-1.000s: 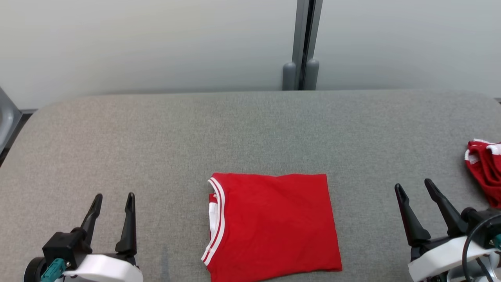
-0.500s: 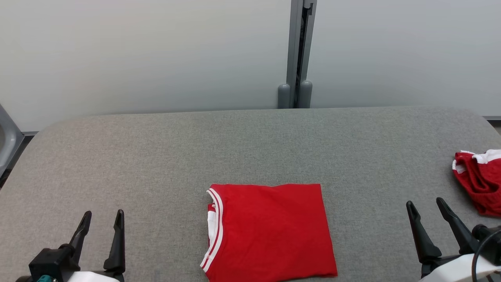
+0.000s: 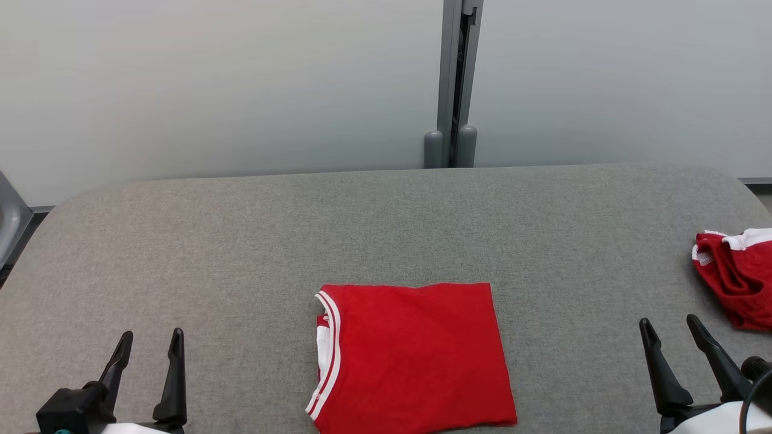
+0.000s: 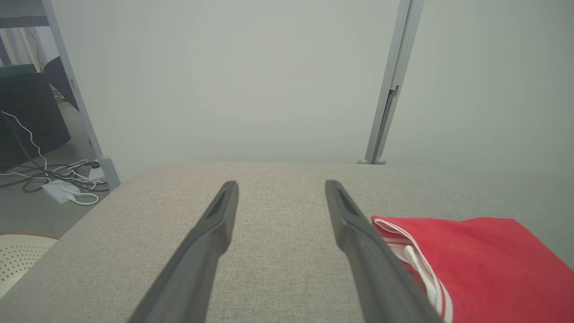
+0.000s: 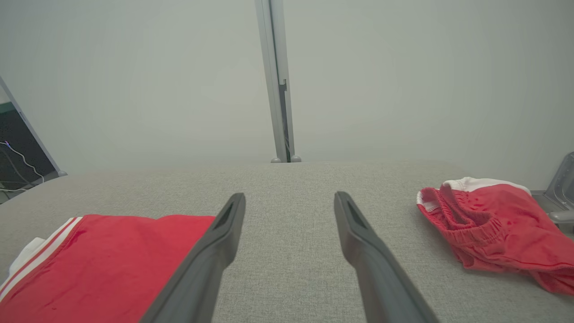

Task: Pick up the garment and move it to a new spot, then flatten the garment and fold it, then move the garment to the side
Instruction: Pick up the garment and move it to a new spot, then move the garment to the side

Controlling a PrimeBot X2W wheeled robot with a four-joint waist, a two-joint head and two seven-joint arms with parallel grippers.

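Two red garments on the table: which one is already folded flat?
The red shirt in the middle of the table: a neat flat rectangle, white-striped collar on its left side. The red shorts by the right edge lie crumpled.

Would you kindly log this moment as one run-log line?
red shirt: folded, centre front, awaiting move aside | red shorts: crumpled, right edge | left gripper: open, empty | right gripper: open, empty

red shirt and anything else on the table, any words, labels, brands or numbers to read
None readable. The folded red shirt shows only white collar stripes; the white patch inside the collar has no legible print. The crumpled red garment and grey table carry no text.
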